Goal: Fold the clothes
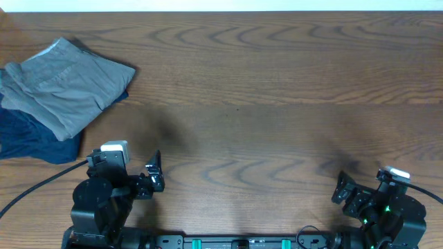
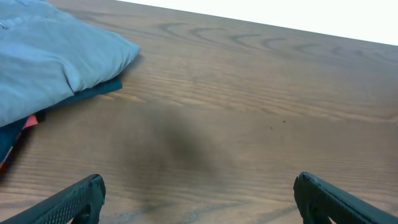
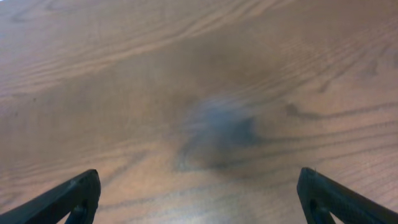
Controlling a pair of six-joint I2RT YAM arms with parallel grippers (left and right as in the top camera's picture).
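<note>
Topping one navy garment (image 1: 31, 142) sits one pair of shorts (image 1: 66, 86), seemingly folded.

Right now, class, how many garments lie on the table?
2: grey shorts at the far left, stacked on a dark navy garment. A red edge beneath may belong to a third.

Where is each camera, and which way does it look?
Overhead: above the table, looking straight down; left hand and right hand show.
Left wrist: on the left arm, looking forward across the table at the shorts; its open fingers show.
Right wrist: on the right arm, looking down at the wood; its open fingers show.
Shared: overhead and left wrist both see the shorts on the navy garment.
</note>
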